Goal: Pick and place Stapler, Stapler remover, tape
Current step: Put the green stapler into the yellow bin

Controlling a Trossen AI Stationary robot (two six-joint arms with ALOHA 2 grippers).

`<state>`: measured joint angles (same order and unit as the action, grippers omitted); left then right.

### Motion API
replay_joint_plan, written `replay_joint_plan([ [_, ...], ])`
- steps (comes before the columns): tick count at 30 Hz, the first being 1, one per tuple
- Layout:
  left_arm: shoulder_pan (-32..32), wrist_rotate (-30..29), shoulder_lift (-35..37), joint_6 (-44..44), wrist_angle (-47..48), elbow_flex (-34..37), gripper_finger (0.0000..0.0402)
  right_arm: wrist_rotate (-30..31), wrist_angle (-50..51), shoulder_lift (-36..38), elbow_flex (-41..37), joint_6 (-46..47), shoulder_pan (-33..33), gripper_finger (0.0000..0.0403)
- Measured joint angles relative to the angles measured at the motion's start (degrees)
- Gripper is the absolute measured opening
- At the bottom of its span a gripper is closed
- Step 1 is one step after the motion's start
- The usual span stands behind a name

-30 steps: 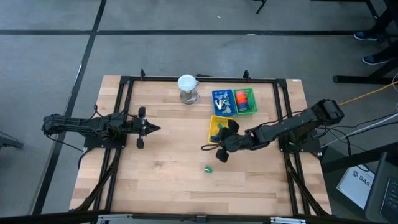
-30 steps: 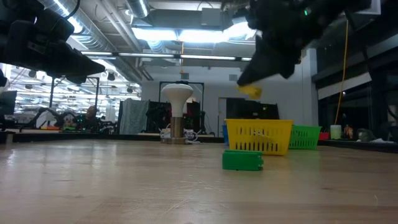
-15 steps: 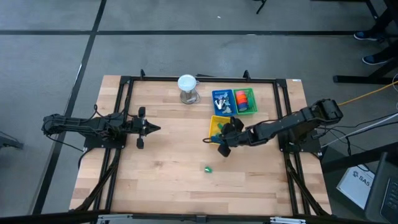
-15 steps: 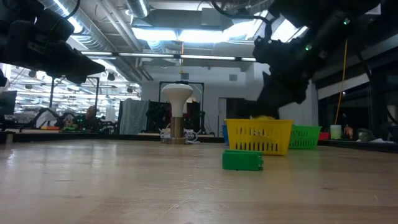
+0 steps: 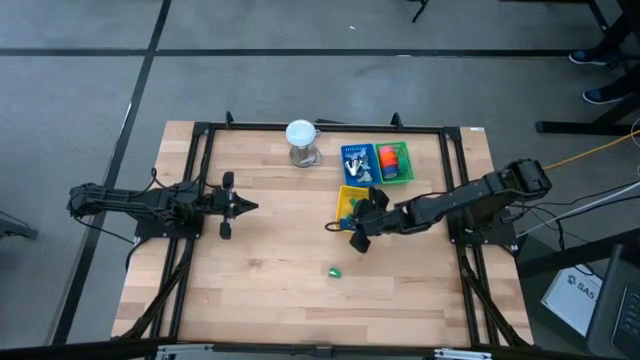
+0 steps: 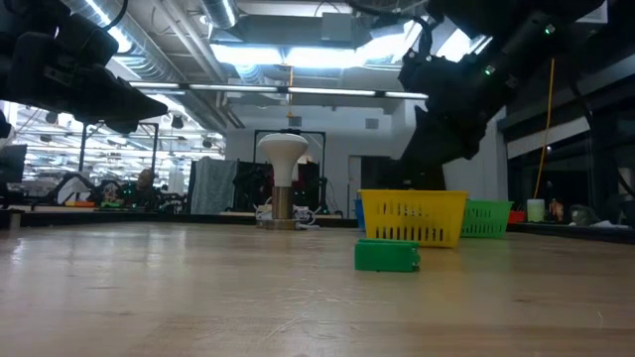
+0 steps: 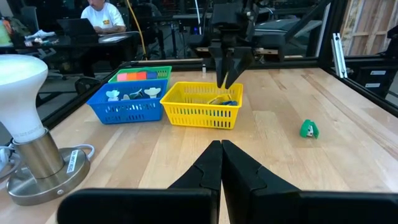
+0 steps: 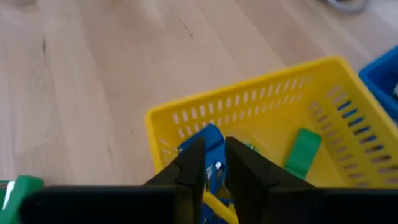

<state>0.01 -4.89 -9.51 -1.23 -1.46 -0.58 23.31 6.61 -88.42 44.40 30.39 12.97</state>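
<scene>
The right pincer [image 5: 357, 226], fingers slightly apart and empty, hung over the yellow basket [image 5: 345, 194], the green stapler [image 5: 335, 271] lying toward the worktop's near edge, nearer it than the shut left pincer [image 5: 250, 207].

yellow basket [image 5: 352, 195] | blue basket [image 5: 358, 165] | green basket [image 5: 395, 163]

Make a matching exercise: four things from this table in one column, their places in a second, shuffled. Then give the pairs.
Things:
1. lamp
2. green stapler
3. right pincer
4. left pincer

Places:
A. over the yellow basket
B. loose on the bare wood, nearer the front edge than the baskets
C. left half of the table, away from the baskets
D. at the back edge, left of the blue basket

Pairs: 1-D, 2-B, 3-A, 4-C
</scene>
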Motion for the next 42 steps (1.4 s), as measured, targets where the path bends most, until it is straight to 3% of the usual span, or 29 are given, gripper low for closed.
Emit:
replay_joint_plan([
  [14, 0.0, 0.0, 0.0, 0.0, 0.0, 0.0, 0.0001, 0.0, 6.1, 0.0, 8.3, -2.4, 2.4, 0.0178],
  [25, 0.0, 0.0, 0.0, 0.0, 0.0, 0.0, 0.0001, -4.3, 6.1, -3.9, 14.5, -2.5, 8.2, 0.0171],
  [35, 0.0, 0.0, 0.0, 0.0, 0.0, 0.0, 0.0001, -7.1, 6.0, -13.6, 22.0, -5.5, 12.5, 0.0170],
  [42, 0.0, 0.0, 0.0, 0.0, 0.1, 0.0, 0.0001, -7.1, 5.6, -18.4, 22.2, -5.5, 15.0, 0.0170],
])
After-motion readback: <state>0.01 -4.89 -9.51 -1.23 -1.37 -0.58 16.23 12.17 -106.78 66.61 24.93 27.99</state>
